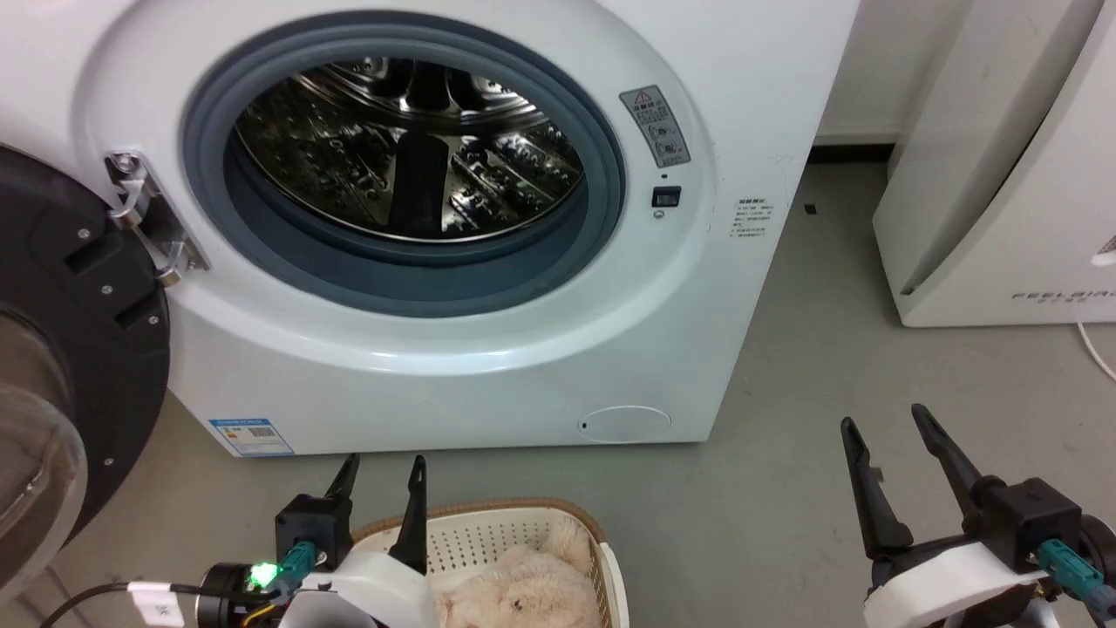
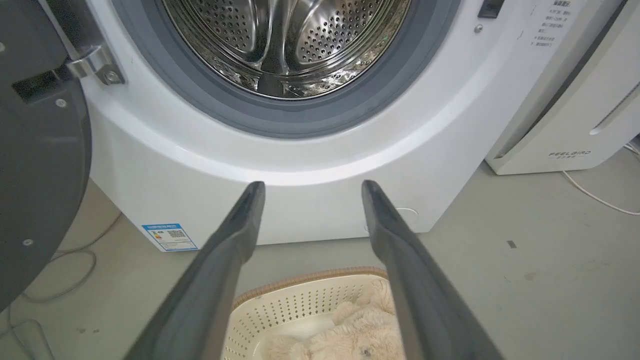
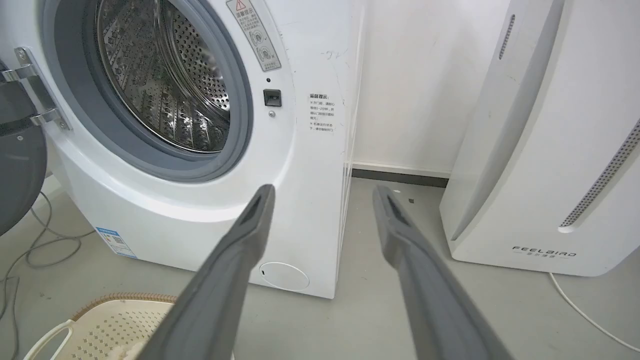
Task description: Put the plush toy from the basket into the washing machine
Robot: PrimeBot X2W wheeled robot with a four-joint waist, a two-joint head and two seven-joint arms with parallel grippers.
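Note:
The fluffy cream plush toy (image 1: pixel 523 593) lies in the cream perforated basket (image 1: pixel 558 523) on the floor before the washing machine (image 1: pixel 453 349). Its glass door (image 1: pixel 70 366) is swung open to the left, and the steel drum (image 1: pixel 410 148) shows bare inside. My left gripper (image 1: pixel 382 475) hovers open over the basket's left end, nothing between its fingers. The left wrist view looks down on the plush toy (image 2: pixel 350 335) in the basket (image 2: pixel 280 310), between the fingers of the left gripper (image 2: pixel 312 187). My right gripper (image 1: pixel 885 427) is open above bare floor to the right. In the right wrist view, the right gripper (image 3: pixel 322 192) points at the washing machine (image 3: pixel 300 175) corner, with the basket (image 3: pixel 115 320) at lower left.
A plain white FEELBIRD appliance (image 1: pixel 1003 192) stands at the right against the wall, with a white cable (image 1: pixel 1097 349) trailing on the floor. Grey cables (image 3: pixel 40 245) lie on the floor under the open door. Grey floor (image 1: pixel 785 488) stretches between the basket and my right gripper.

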